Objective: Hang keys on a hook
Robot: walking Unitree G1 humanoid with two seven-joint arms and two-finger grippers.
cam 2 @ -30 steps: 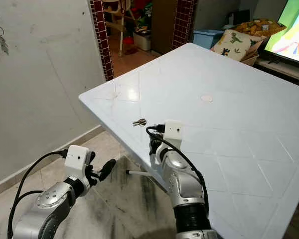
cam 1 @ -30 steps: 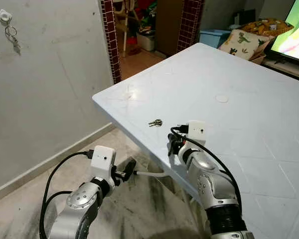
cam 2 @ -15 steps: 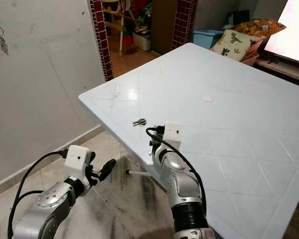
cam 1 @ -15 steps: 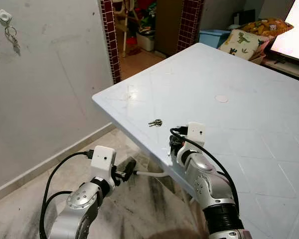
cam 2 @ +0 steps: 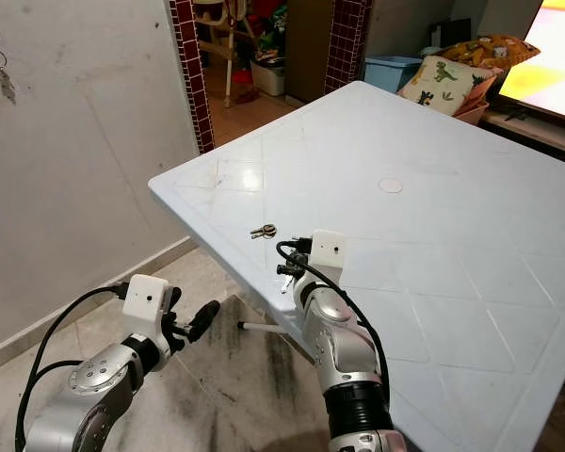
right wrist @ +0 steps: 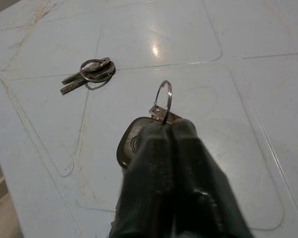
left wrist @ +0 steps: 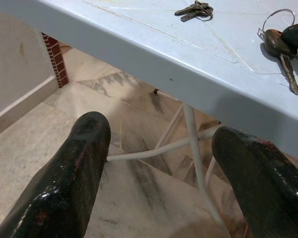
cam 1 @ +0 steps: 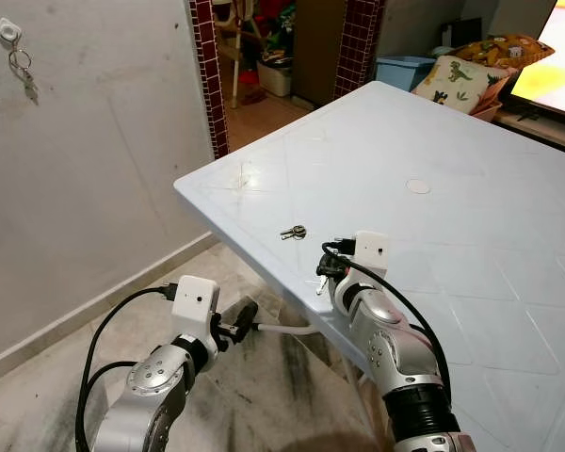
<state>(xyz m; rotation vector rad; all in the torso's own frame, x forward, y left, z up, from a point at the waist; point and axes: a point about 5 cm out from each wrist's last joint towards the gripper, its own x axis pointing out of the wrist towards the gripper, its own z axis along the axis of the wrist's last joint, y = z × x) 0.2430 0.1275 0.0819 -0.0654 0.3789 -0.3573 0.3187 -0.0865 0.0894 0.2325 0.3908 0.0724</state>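
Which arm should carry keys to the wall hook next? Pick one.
Right. The right gripper is already shut on a key bunch above the table; the left gripper hangs open and empty below the table edge.

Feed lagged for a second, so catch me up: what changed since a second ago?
The right gripper, shut on a key set, has held its place over the table; the keys now show at its tip. The second key bunch, the keys on the wall hook and the low, open left gripper stayed put.
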